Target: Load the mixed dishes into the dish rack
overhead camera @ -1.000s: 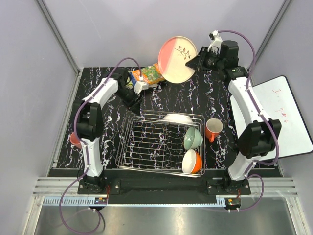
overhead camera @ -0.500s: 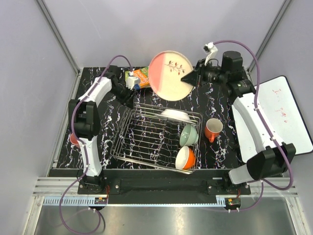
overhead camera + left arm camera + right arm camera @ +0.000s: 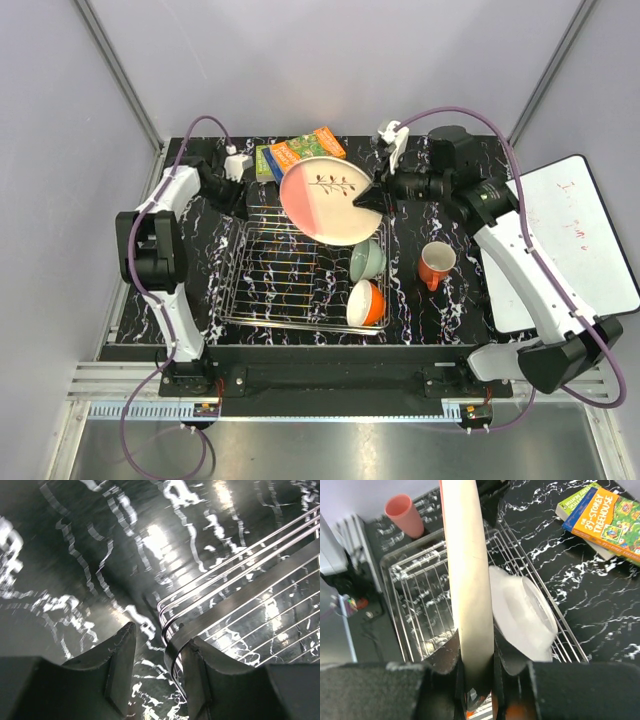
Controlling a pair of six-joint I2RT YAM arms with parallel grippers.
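The dish rack (image 3: 290,275) sits mid-table. It holds the pale green bowl (image 3: 367,261), the orange bowl (image 3: 364,303) and the white plate (image 3: 522,611), which stands on edge at the rack's far side. My right gripper (image 3: 368,198) is shut on the rim of the pink-and-cream plate (image 3: 328,201) and holds it on edge above the rack, next to the white plate; in the right wrist view the gripper (image 3: 476,652) clamps the plate (image 3: 465,555). My left gripper (image 3: 232,193) is part shut astride the rack's far-left corner (image 3: 172,635), with the rim against one finger (image 3: 197,670). The orange-red mug (image 3: 436,264) stands right of the rack. The pink cup (image 3: 405,515) stands beyond the rack's left side.
Colourful books (image 3: 300,152) lie at the back of the table, just behind the plate; they also show in the right wrist view (image 3: 605,517). A white board (image 3: 580,240) lies off the table's right edge. The grey walls close in on three sides.
My right arm has carried the pink-and-cream plate down and left, from over the books to over the rack. The rack has slid left, and my left gripper has moved left with its corner.
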